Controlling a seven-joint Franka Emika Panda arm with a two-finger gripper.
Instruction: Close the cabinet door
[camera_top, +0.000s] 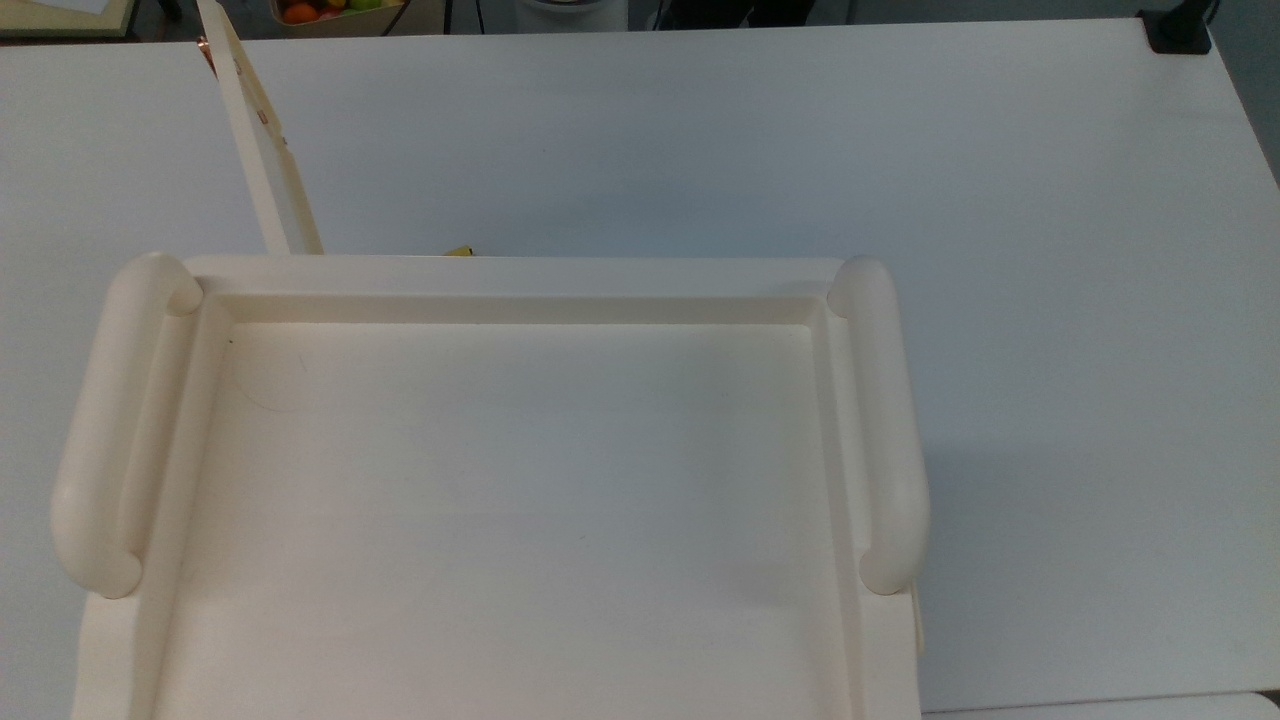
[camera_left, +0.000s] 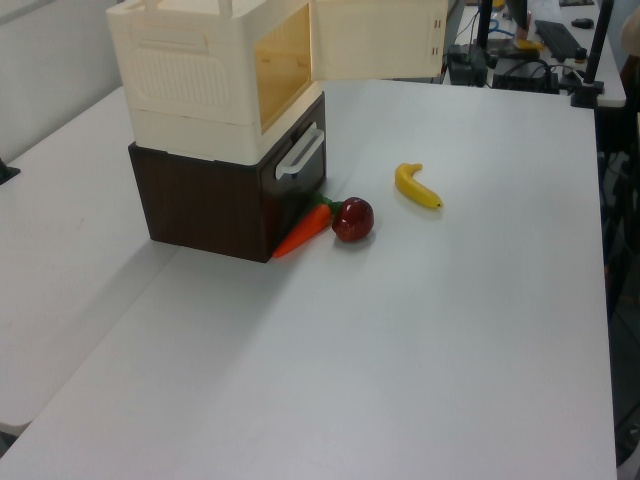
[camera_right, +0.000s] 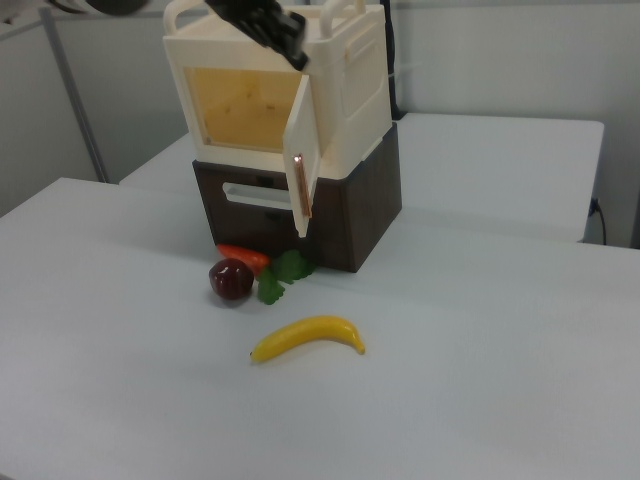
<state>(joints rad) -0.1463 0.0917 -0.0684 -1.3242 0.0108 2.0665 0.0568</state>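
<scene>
This looks like a robotics lab or test room rather than a home. Plain white tables are pushed together, and pale bare walls close the room behind them in the right view. Past the far edge of the table in the left view stands a cluttered desk with cables and a keyboard, and a black clamp grips the table's far right corner in the top view. Toy food, a banana, an apple and a carrot, lies beside a cream toy cabinet on a dark brown base.
</scene>
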